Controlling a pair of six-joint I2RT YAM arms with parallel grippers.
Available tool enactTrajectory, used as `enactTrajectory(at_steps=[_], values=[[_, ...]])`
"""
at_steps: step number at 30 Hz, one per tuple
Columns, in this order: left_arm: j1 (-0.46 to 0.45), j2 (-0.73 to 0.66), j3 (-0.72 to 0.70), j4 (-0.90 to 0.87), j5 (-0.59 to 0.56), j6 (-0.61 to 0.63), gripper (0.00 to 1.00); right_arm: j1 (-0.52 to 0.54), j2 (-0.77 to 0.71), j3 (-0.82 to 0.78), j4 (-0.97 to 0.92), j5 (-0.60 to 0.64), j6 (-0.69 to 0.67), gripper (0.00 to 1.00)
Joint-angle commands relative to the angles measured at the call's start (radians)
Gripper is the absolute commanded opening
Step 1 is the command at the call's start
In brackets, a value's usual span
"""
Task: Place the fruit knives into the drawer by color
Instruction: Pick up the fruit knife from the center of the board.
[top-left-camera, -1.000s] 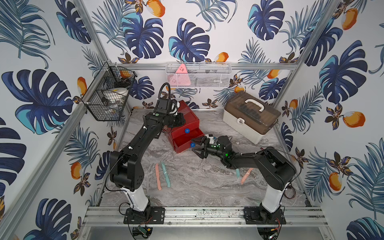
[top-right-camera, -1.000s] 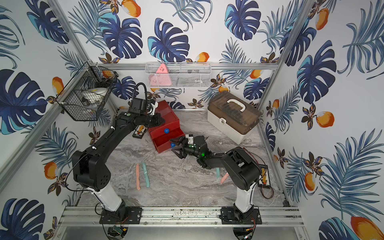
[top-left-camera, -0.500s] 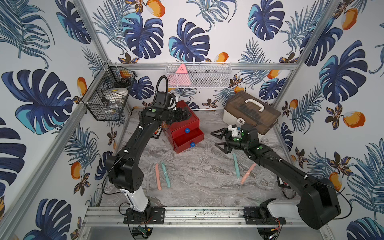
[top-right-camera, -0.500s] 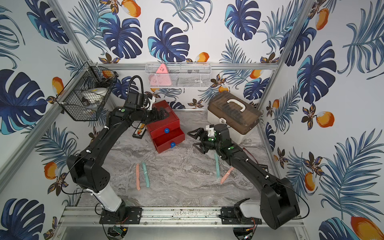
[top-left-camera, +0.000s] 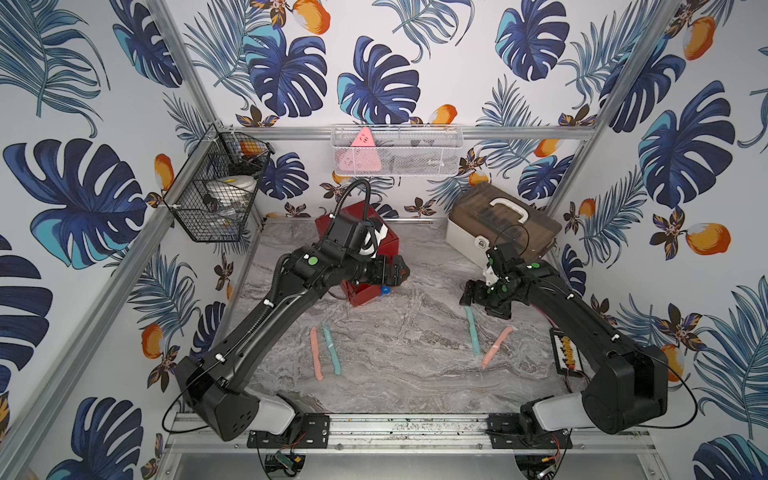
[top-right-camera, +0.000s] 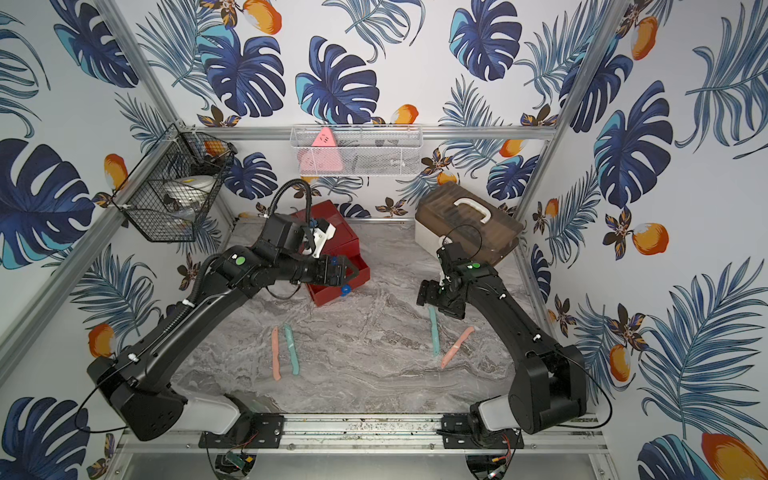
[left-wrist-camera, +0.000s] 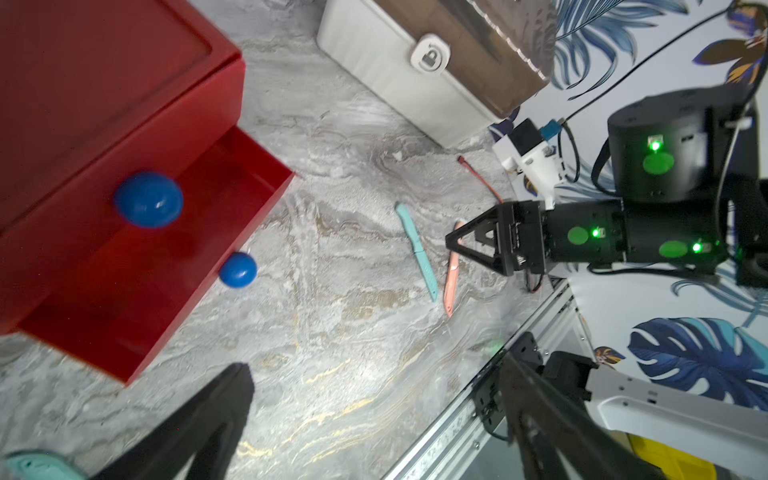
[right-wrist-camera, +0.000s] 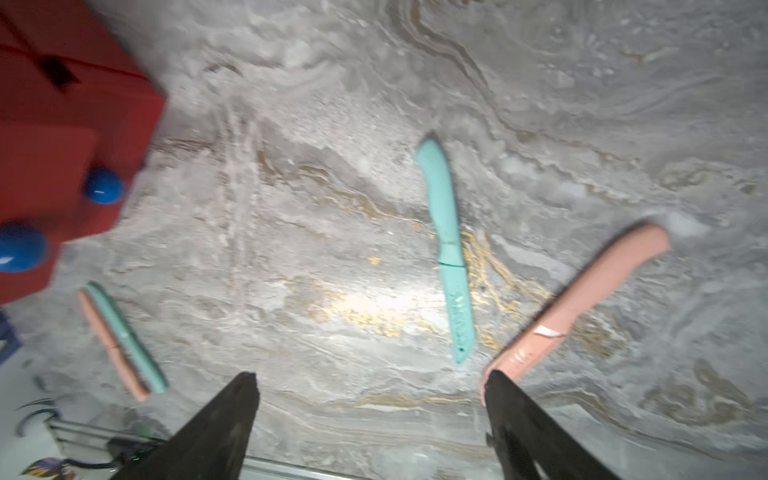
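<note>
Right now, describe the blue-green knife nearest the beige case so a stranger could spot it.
Find the beige case at the back right. On the table in front of it lie two knives. Yours is the blue-green knife, not the pink knife on its wall side.

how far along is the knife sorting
Done: no knife seen stowed yet. In hand: nothing, left claw and right claw open. Left: left pink knife, left teal knife, right teal knife, right pink knife, all outside the drawer chest.
</note>
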Motion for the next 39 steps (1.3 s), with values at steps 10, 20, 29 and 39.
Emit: enactTrajectory(at_steps=[10,20,29,39], values=[[-0.096,-0.230,-0.285,-0.003,-0.053,-0.072,0.99,0.001,0.108,-0.048,-0.006,0.096,-0.118,0.57],[-0.100,-0.229,-0.295,-0.007,-0.052,-0.060,0.99,0.002,0.194,-0.049,0.052,0.083,-0.108,0.50],[-0.100,-0.228,-0.310,0.010,-0.057,-0.069,0.99,0.002,0.259,-0.048,0.093,0.075,-0.101,0.46],[-0.100,-0.226,-0.322,0.026,-0.056,-0.076,0.99,0.002,0.294,-0.111,0.141,0.071,-0.092,0.44]])
